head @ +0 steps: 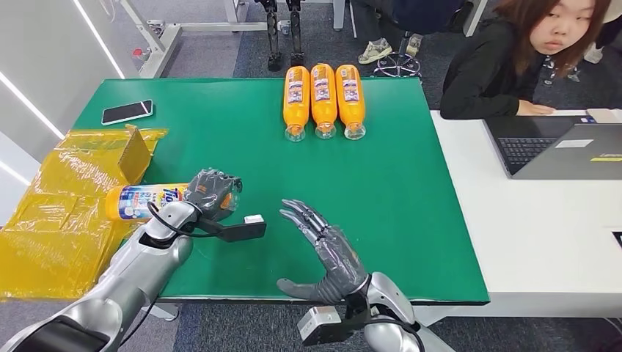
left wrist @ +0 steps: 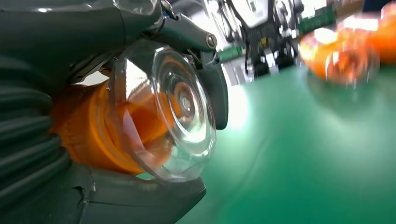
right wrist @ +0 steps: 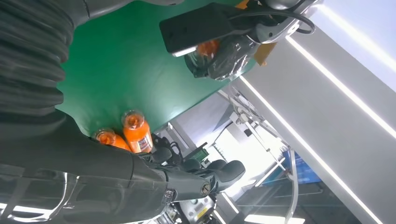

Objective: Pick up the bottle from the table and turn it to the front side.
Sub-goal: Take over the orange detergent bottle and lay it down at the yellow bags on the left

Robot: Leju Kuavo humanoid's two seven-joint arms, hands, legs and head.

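An orange bottle (head: 143, 199) with a white and blue label lies on its side at the left of the green table (head: 411, 176). My left hand (head: 211, 193) grips its neck, at the clear cap end. In the left wrist view the clear cap of the bottle (left wrist: 163, 116) sits between thumb and fingers. My right hand (head: 323, 253) hovers open over the table's near edge, fingers spread, to the right of the held bottle. The right wrist view shows my left hand (right wrist: 224, 58) on the orange bottle (right wrist: 208, 47).
Three orange bottles (head: 323, 99) lie side by side at the far middle of the table. A yellow plastic bag (head: 59, 213) with a cardboard piece covers the left edge. A phone (head: 127, 111) lies far left. A person (head: 528, 51) sits at a white desk with a laptop (head: 557, 150).
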